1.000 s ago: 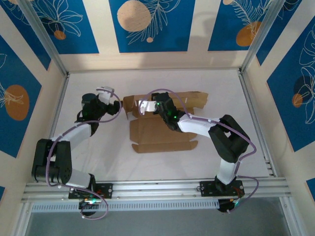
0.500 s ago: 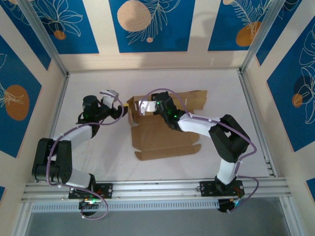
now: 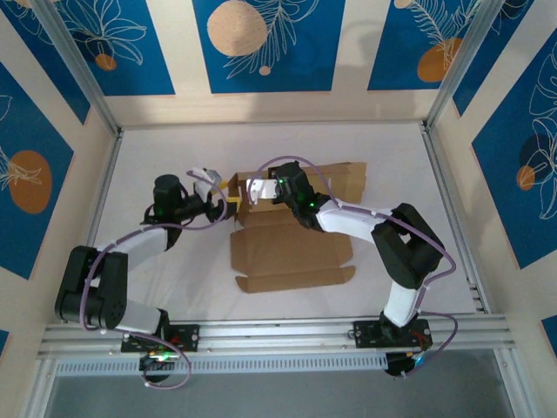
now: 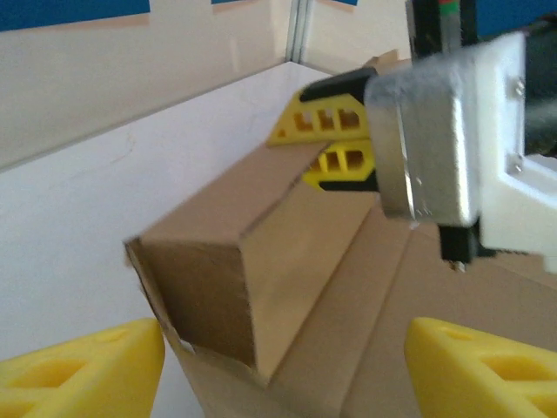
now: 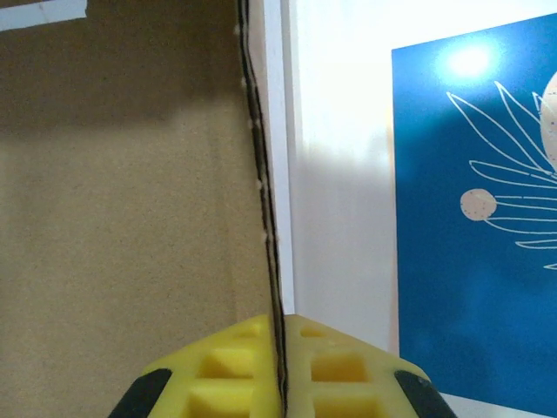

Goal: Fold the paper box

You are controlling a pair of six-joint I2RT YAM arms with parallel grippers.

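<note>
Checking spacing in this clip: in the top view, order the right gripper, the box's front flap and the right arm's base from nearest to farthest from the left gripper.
From the left gripper:
1. right gripper, just to its right, pinching a raised wall of the box.
2. front flap, lying flat, toward the near edge.
3. right arm's base, at the bottom right.

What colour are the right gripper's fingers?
The right gripper has yellow fingers, black at the base; clearest in the right wrist view, pinching the paper box.
</note>
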